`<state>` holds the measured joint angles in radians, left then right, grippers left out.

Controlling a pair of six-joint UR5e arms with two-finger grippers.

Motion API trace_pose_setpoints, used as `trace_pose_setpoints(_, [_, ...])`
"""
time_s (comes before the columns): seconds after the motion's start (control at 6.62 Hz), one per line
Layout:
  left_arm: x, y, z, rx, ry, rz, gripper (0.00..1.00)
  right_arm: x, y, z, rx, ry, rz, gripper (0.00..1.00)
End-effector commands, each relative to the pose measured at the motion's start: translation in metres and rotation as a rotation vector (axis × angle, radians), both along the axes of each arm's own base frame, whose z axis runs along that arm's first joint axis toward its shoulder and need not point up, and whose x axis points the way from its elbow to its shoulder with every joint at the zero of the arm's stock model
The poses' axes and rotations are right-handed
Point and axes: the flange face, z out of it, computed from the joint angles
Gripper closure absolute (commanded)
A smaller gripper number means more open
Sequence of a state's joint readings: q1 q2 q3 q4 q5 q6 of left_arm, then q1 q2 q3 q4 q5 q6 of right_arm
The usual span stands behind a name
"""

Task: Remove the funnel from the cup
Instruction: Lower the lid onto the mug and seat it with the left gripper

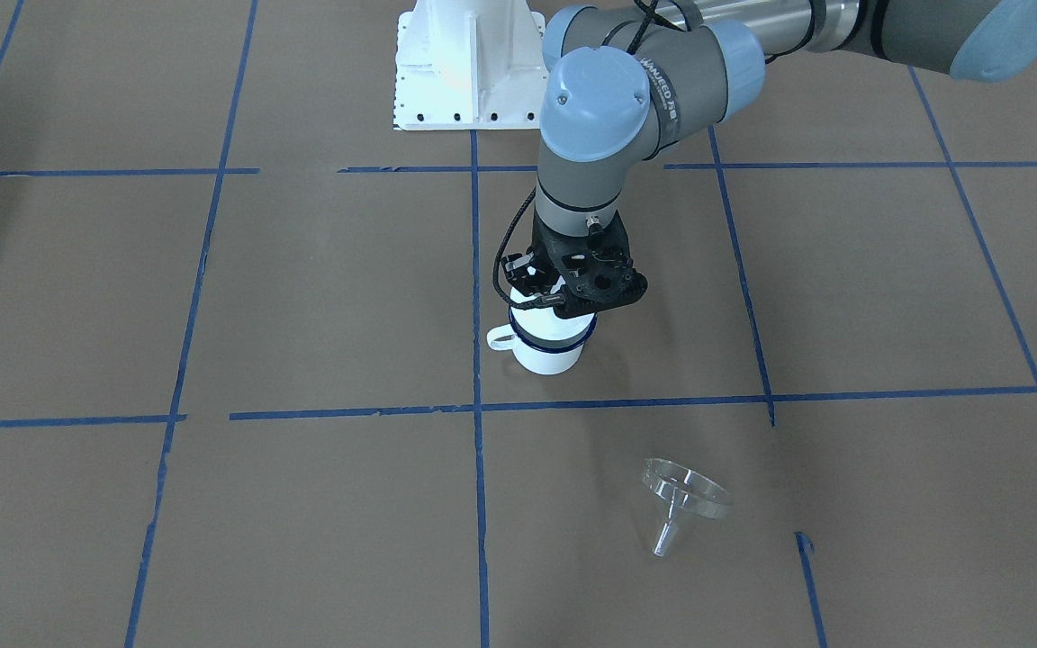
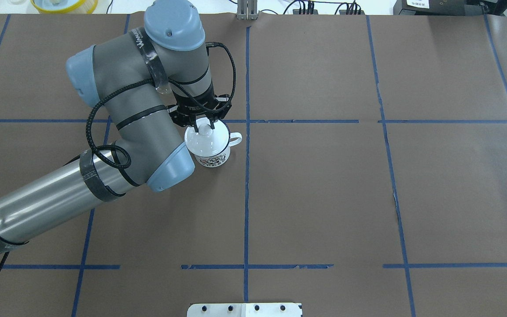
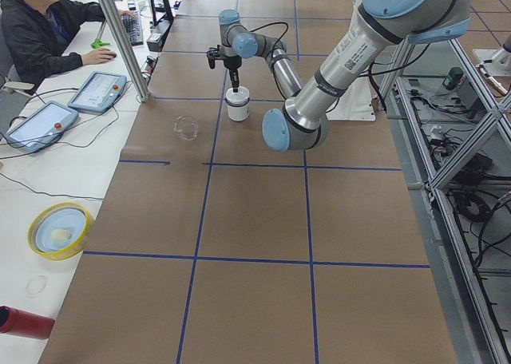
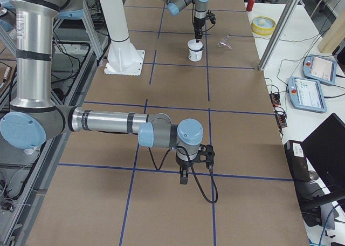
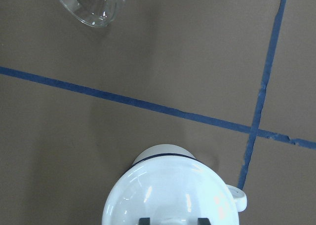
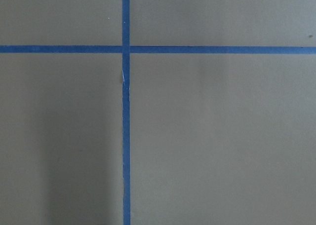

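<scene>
A white lid (image 2: 204, 144) hid the inside of the cup (image 1: 547, 355). The left hand (image 2: 205, 127) straddled the knob, its grip unclear; the distant right hand (image 4: 184, 178) was open. The clear funnel (image 1: 686, 493) lay sideways, apart.

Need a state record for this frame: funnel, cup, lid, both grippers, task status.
funnel: out of the cup, lying tilted on the table, well apart from it
cup: upright, uncovered
lid: white, just above the cup
left gripper: directly over the cup, fingers either side of the lid's knob; grip unclear
right gripper: far from the cup, pointing down at bare table; open
task status: funnel already removed
</scene>
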<state>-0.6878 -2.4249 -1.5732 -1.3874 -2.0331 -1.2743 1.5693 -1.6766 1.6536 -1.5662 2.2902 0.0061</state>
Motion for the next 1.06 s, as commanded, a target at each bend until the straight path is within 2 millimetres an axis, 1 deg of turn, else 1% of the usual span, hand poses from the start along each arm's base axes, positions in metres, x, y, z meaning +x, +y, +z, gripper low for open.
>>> trace_pose_setpoints(0.0, [0.003,0.003,0.004,-0.003,-0.004,0.006,1.00,0.000,0.000,0.000,0.000,0.000,0.000,0.00])
trace_pose_setpoints(0.15, [0.003,0.003,0.004,-0.002,-0.002,0.006,1.00,0.000,0.000,0.000,0.000,0.000,0.000,0.00])
trace_pose_setpoints(0.6, [-0.002,0.007,-0.008,0.012,0.016,0.006,1.00,0.000,0.000,0.000,0.000,0.000,0.000,0.00])
trace_pose_setpoints(0.91, [-0.003,0.005,-0.006,0.011,0.015,0.002,1.00,0.000,0.000,0.000,0.000,0.000,0.000,0.00])
